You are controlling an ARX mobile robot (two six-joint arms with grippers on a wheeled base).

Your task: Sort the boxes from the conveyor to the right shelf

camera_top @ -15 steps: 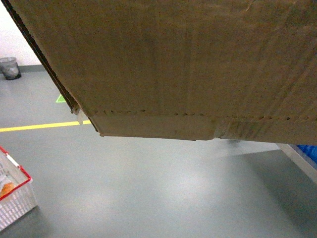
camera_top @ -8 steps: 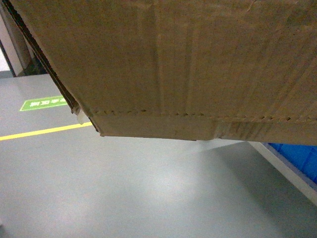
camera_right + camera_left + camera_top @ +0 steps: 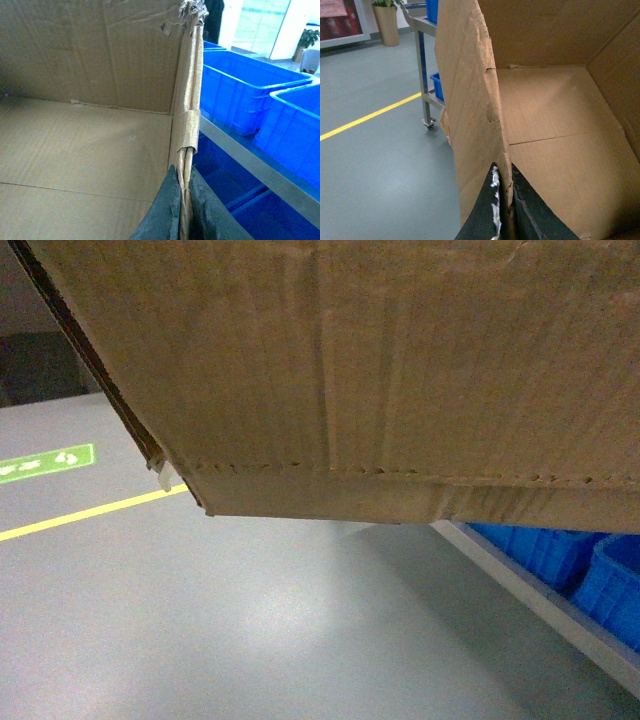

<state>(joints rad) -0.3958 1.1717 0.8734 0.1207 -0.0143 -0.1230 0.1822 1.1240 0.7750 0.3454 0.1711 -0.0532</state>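
Observation:
A large brown cardboard box [image 3: 380, 370] is held up in front of the head camera and fills the top of that view; its underside and a flap edge show. My left gripper [image 3: 504, 200] is shut on the box's torn left wall [image 3: 470, 100], one finger inside and one outside. My right gripper [image 3: 184, 205] is shut on the box's ragged right wall [image 3: 187, 100]. The empty box floor [image 3: 75, 150] shows in both wrist views. The steel shelf rail [image 3: 540, 595] runs at the lower right. The conveyor is out of view.
Blue plastic crates [image 3: 585, 565] sit on the shelf close to the box's right side [image 3: 250, 95]. A wheeled steel rack leg [image 3: 424, 75] stands left of the box. A yellow floor line [image 3: 90, 512] and a green floor sign [image 3: 45, 462] mark the grey floor.
The view has swung right: the white basket and bin have left the view, the green sign has slid left, and more of the blue crates and shelf rail now shows at the right. The box stays held.

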